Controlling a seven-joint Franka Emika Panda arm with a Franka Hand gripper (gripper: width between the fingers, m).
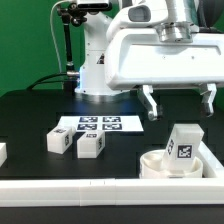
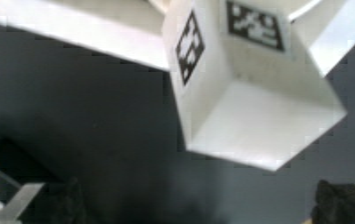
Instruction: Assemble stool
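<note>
At exterior view's right, leg [image 1: 185, 143] stands upright in seat [image 1: 158, 168], prob. socketed. Above, hand [image 1: 178, 104] hangs spread wide & empty, w/ room to straddle it. 2nd leg [image 1: 57, 141], 3rd leg [image 1: 90, 146] wait loose on counter [image 1: 30, 110].

end effector [image 1: 179, 110] jaws spread, above upright leg [image 1: 184, 143] in seat [image 1: 156, 167]

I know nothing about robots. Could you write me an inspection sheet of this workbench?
Surface: black table, white rail along its near edge.
Job's things: seat with upright leg standing in it; left leg and middle leg loose on the table.
Clutter: marker board; white piece cut off at the exterior view's left edge.
Gripper: open, above the upright leg, holding nothing.
Cables: black and white ones at the exterior view's left, by the robot base.
Surroundings: green backdrop, white robot base.
</note>
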